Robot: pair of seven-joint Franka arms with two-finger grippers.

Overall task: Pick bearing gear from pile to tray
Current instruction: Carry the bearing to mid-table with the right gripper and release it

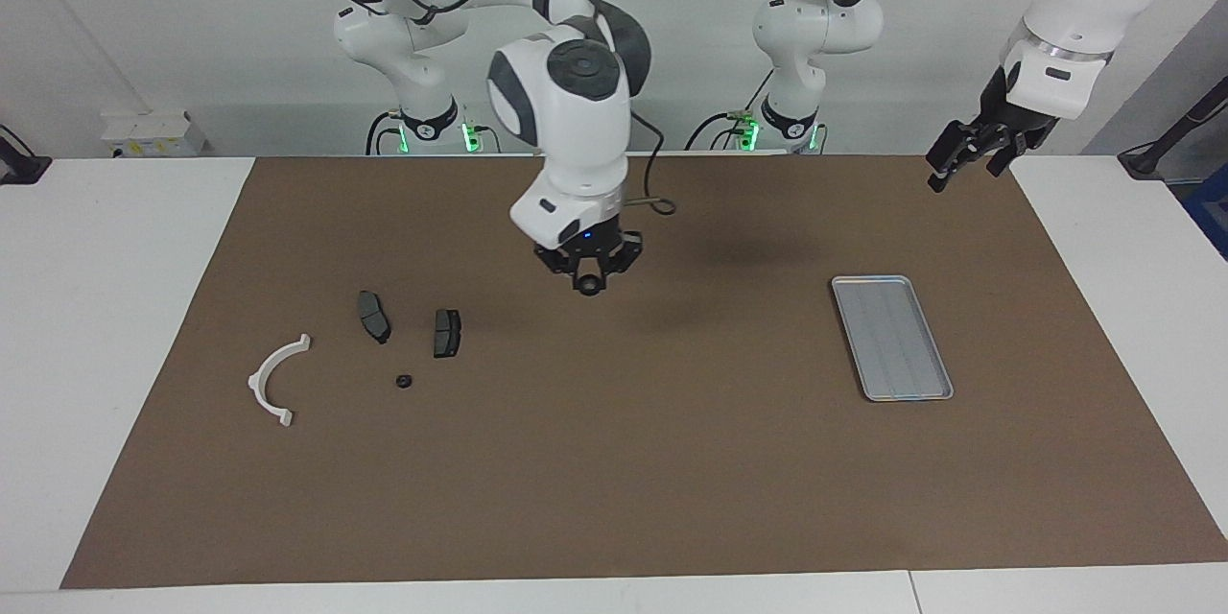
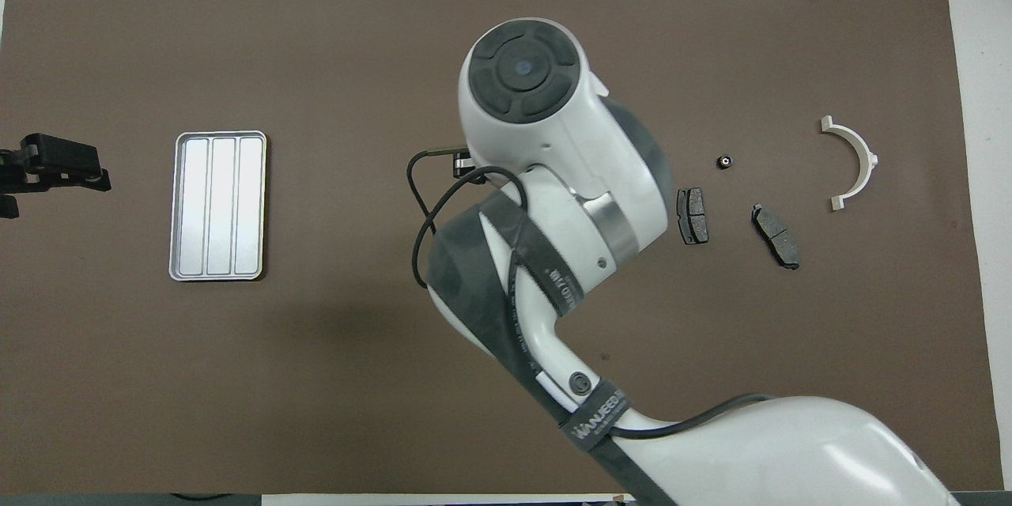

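Note:
My right gripper hangs over the middle of the brown mat, shut on a small black round ring. In the overhead view the arm's own body hides that gripper and ring. The pile lies toward the right arm's end: a white half-ring bracket, two dark grey plates, and one black ring on the mat. The silver tray lies empty toward the left arm's end. My left gripper waits open, raised over the mat's edge beside the tray.
The brown mat covers most of the white table. The right arm's elbow and cable hang over the mat's middle. Bare mat lies between the pile and the tray.

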